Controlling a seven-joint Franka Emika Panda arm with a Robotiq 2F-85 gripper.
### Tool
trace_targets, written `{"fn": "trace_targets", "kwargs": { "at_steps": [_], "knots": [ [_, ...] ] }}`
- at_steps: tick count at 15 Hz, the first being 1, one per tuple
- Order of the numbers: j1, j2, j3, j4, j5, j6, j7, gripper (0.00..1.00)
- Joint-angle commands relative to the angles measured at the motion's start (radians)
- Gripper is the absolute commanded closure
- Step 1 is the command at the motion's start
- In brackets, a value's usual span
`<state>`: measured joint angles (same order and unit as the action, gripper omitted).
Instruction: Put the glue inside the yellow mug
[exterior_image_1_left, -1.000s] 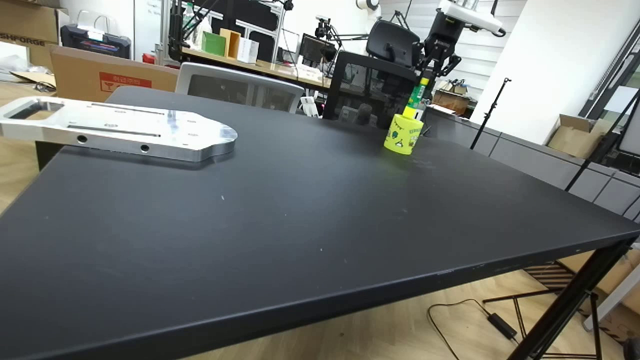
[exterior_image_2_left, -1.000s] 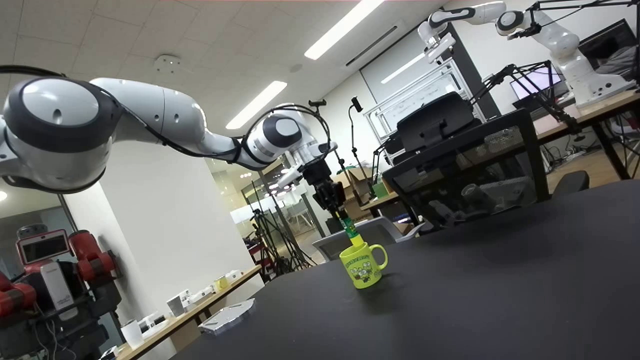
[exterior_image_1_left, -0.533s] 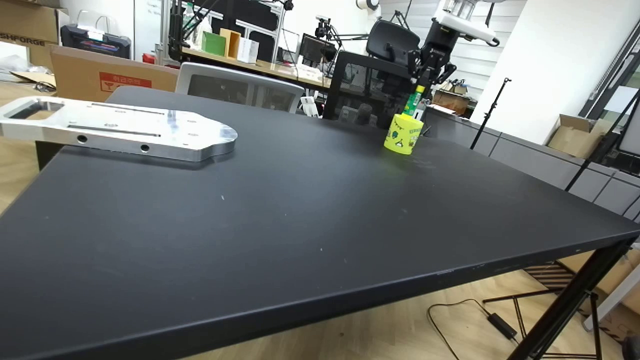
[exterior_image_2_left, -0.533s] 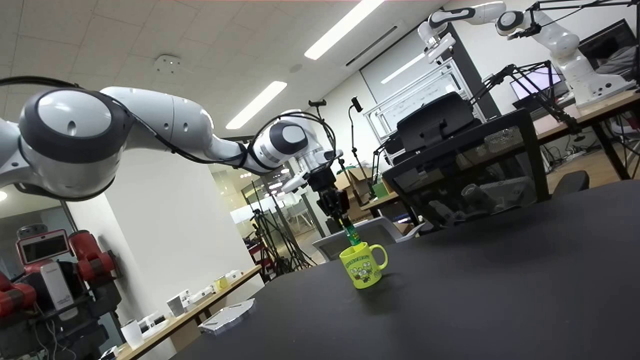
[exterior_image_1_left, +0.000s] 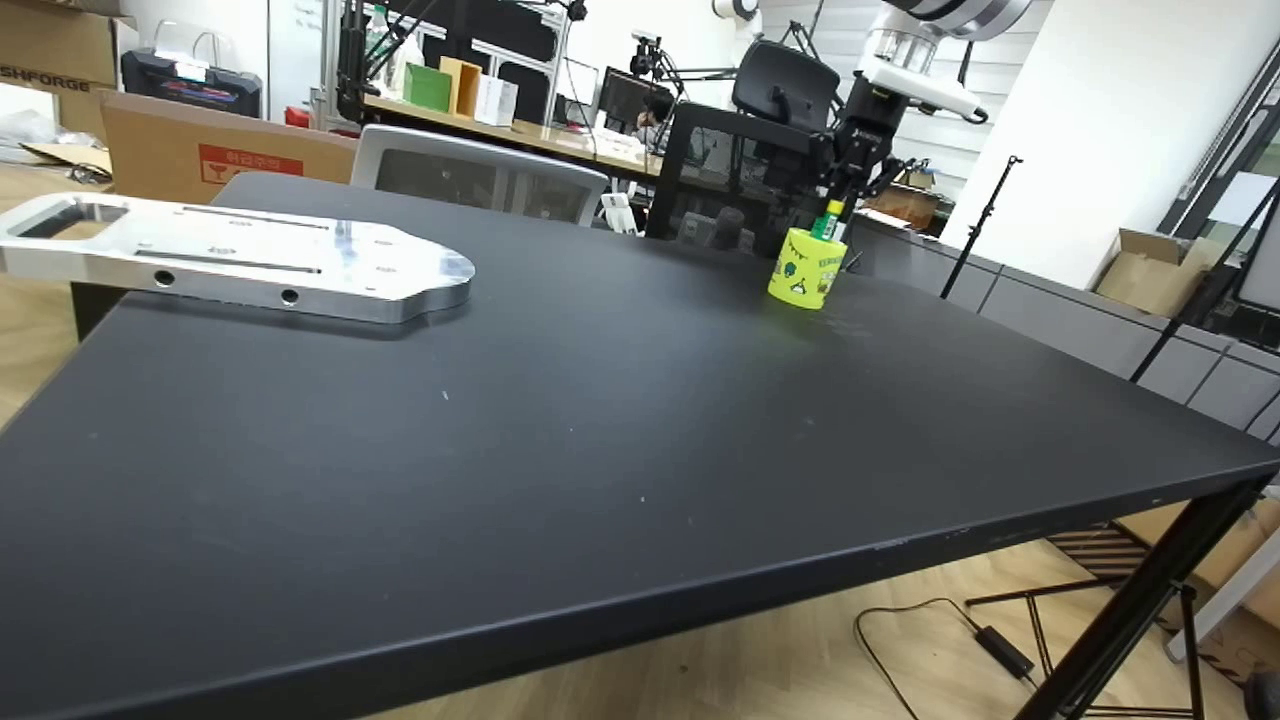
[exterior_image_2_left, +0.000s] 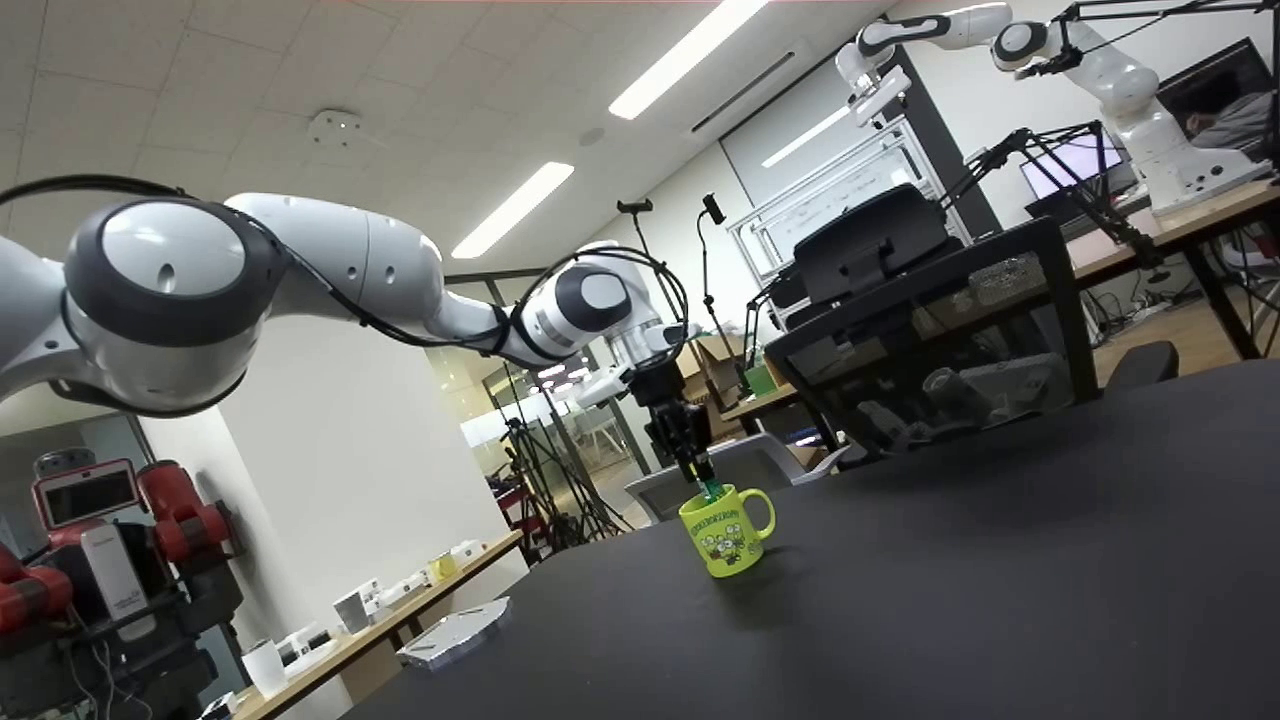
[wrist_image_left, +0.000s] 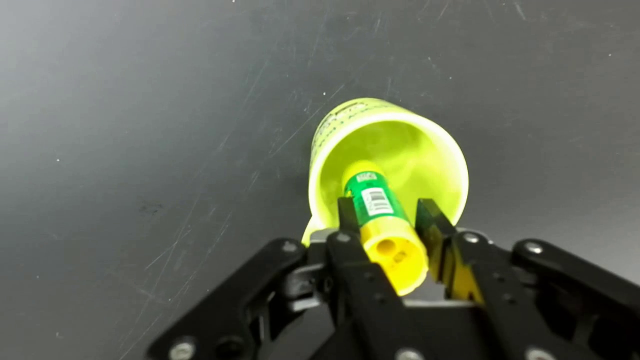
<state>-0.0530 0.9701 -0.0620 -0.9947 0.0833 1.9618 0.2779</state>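
Observation:
The yellow mug (exterior_image_1_left: 802, 275) stands upright on the dark table; it also shows in an exterior view (exterior_image_2_left: 724, 535), handle to the right. In the wrist view the mug (wrist_image_left: 440, 150) opens towards the camera. The glue (wrist_image_left: 372, 192), yellow with a green band, leans with its lower end inside the mug. Its upper end sticks out above the rim in an exterior view (exterior_image_1_left: 829, 222). My gripper (wrist_image_left: 386, 207) is just above the mug, its fingers around the glue. The glue lies by the left finger; a narrow gap shows at the right finger. The glue's lowest tip is hidden inside the mug.
A silver metal plate with a handle (exterior_image_1_left: 300, 250) lies at the far end of the table (exterior_image_1_left: 560, 450). A black mesh office chair (exterior_image_2_left: 940, 340) and a grey chair (exterior_image_1_left: 480, 170) stand at the table's edge.
My gripper has moved down towards the mug. The glue has gone down with it, deeper into the mug, so less of it shows above the rim. The mug has not moved.

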Motion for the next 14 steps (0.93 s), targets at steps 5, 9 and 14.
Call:
{"fn": "trace_targets", "kwargs": {
  "at_steps": [5,9,14],
  "knots": [
    [-0.011,0.01,0.011,0.056,0.014,-0.021,-0.006,0.35],
    [-0.015,-0.024,0.015,0.053,0.018,-0.009,-0.013,0.08],
    [-0.003,-0.025,0.003,0.044,-0.001,0.001,-0.006,0.0]
  ]
}}
